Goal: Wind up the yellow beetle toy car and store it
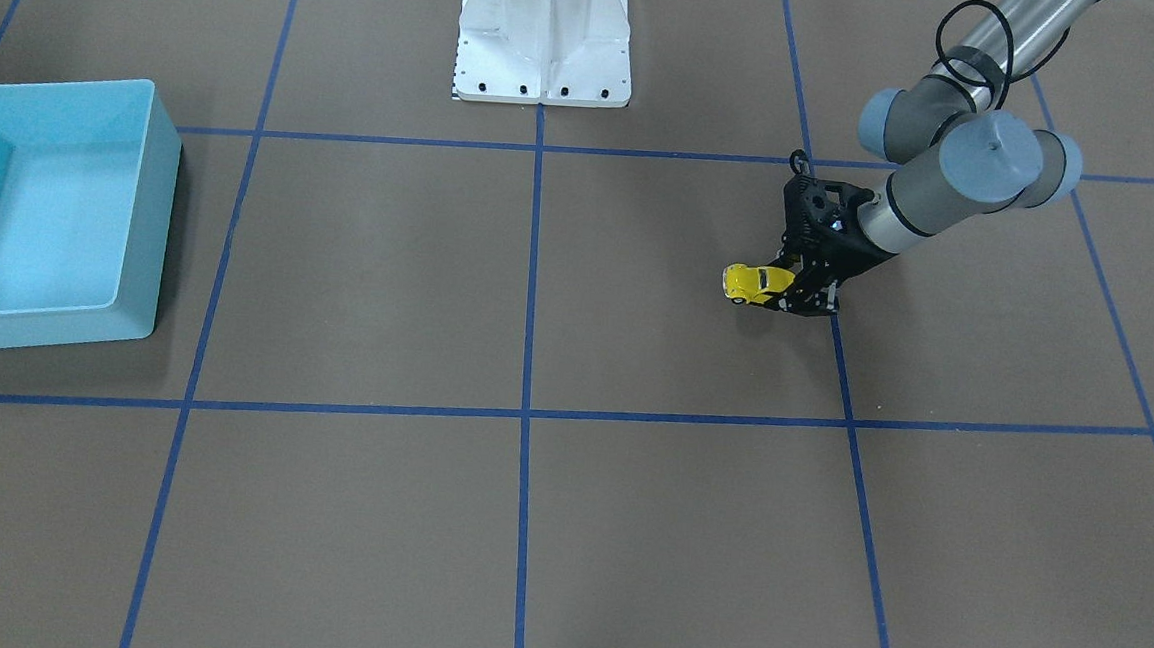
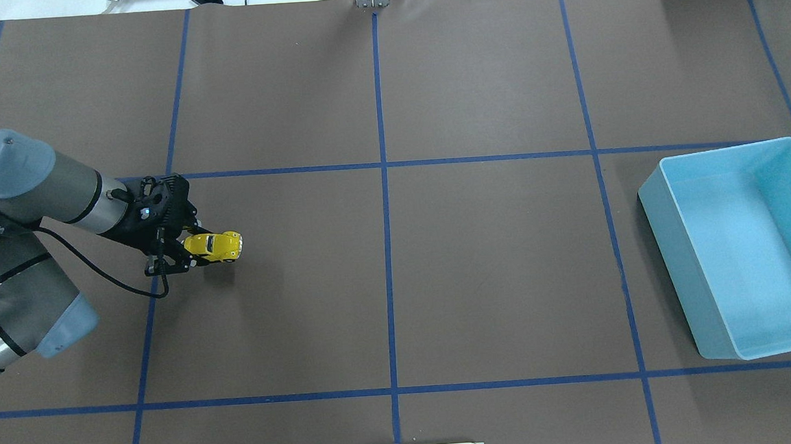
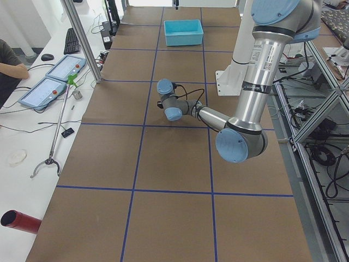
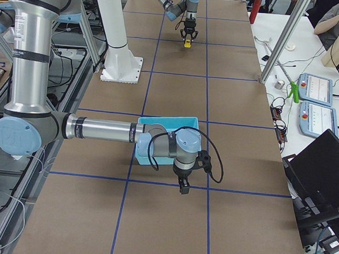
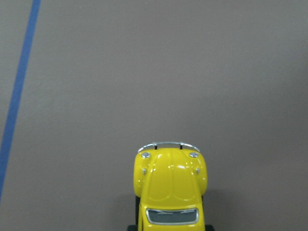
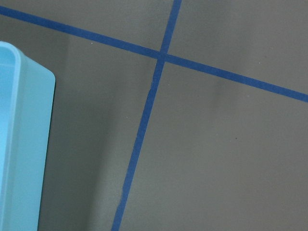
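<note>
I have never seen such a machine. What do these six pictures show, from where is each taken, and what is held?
These are two robot arms at a brown table marked with blue tape lines. Two pictures look down on it, one from behind the robot, one facing it; two look along it from the ends; two come from cameras on the wrists. The left gripper is closed on the rear of the yellow beetle toy car; the left wrist camera sees its hood. An empty light blue bin stands at the other side. The right gripper hangs near the bin; whether it is open I cannot tell.
</note>
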### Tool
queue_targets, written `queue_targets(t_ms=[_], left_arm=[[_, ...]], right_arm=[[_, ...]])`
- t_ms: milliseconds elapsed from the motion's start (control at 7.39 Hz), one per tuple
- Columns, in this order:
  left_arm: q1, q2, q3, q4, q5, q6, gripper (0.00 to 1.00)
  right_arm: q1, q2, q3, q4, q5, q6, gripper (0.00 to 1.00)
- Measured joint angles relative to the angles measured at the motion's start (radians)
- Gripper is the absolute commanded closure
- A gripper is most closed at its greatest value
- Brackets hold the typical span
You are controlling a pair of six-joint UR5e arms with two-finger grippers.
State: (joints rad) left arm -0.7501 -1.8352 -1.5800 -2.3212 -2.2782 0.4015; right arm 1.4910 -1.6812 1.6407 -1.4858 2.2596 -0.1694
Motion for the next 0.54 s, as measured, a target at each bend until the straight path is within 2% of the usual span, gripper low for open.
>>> queue_targets(t_ms=[541], left_arm=[[-0.002, -0.020, 0.057, -0.010, -0.005, 0.009, 0.95]], right_arm=[[0.000, 0.000, -0.001, 0.000, 0.000, 0.001, 0.00]])
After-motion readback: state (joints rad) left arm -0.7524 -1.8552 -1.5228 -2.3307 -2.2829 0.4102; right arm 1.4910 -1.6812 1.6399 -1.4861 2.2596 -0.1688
